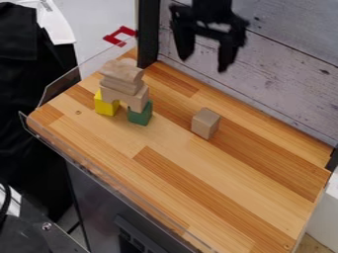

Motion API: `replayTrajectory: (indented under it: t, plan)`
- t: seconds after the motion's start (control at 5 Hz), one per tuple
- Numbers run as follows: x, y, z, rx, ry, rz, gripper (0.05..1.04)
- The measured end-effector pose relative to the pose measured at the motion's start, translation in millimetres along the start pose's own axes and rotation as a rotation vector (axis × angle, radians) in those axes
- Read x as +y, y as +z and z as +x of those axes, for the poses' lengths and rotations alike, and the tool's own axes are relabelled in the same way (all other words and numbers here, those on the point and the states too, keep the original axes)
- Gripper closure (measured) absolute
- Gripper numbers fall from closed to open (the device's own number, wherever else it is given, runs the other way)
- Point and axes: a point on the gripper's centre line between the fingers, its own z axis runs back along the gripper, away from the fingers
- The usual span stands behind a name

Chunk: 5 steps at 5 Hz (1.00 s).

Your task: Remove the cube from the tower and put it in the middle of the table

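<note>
Cube (206, 123), one, plain wood: upright on the table (165, 197), well apart from the tower, near the middle but a little toward the back wall. We take this for the piece named in the task and judge the placing all but complete.

Gripper (203, 64), one, black: above the cube and toward the back wall, fingers spread, nothing between them. For the step in hand, which we judge to be leaving the cube at rest, we would lift straight up before any sideways travel, so that neither finger clips its top. Should a truer centre be wanted, we would come down squarely over it, fingers along two opposite faces, close gently, carry it slightly toward the front edge, set it flat, and open fully before rising.

Tower, one, of several pieces: wooden arch (125, 94) bridging a yellow block (106, 103) and a green block (140, 114), with pale wooden pieces (121, 72) stacked on top. The upper pieces look unevenly seated; we would rate them easily toppled, and keep the arm's path wide of that side.

Back wall (284, 79), painted boards: rises behind the table. We would mind the fingers' room against it on any descent.
</note>
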Motion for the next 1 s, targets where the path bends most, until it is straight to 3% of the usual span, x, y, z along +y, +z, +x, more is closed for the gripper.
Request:
replayTrajectory:
  t: [0.4,0.6,0.8,1.0]
  plan:
    - [26,17,6,0.001,0.019,0.061,0.083]
    - [38,22,7,0.002,0.020,0.118,0.083]
    - [44,20,4,0.019,0.047,0.136,0.083]
    - [46,17,0,0.045,0.076,0.115,0.083]
